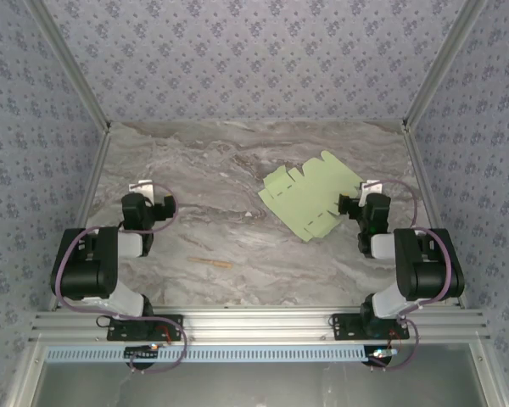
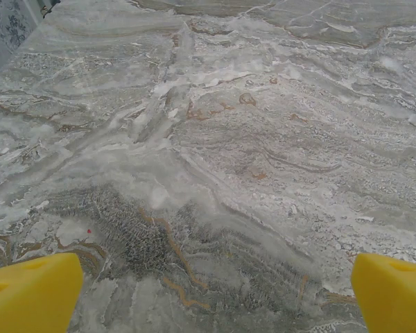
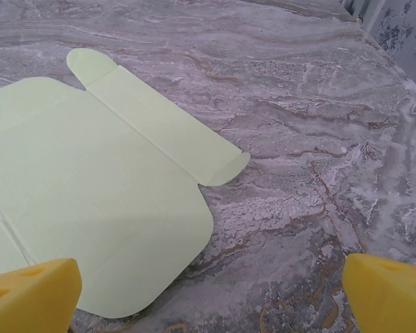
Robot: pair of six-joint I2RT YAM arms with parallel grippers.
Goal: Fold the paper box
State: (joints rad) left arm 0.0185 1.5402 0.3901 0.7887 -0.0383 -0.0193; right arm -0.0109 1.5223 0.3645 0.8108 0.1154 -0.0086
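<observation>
Left hand (image 2: 211, 295) and right hand (image 3: 208, 295) spread, empty; flat paper box (image 3: 90, 208) looks light, flimsy, best pinched at its rounded edge (image 3: 184, 267).

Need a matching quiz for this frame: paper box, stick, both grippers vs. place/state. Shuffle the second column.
1. paper box
2. tan stick
3. left gripper
4. right gripper

A. open, over bare table
B. flat and unfolded, on the right half of the table
C. open, at the paper box's edge
D. lying toward the near edge, between the two arms

Pairs: 1-B, 2-D, 3-A, 4-C
</observation>
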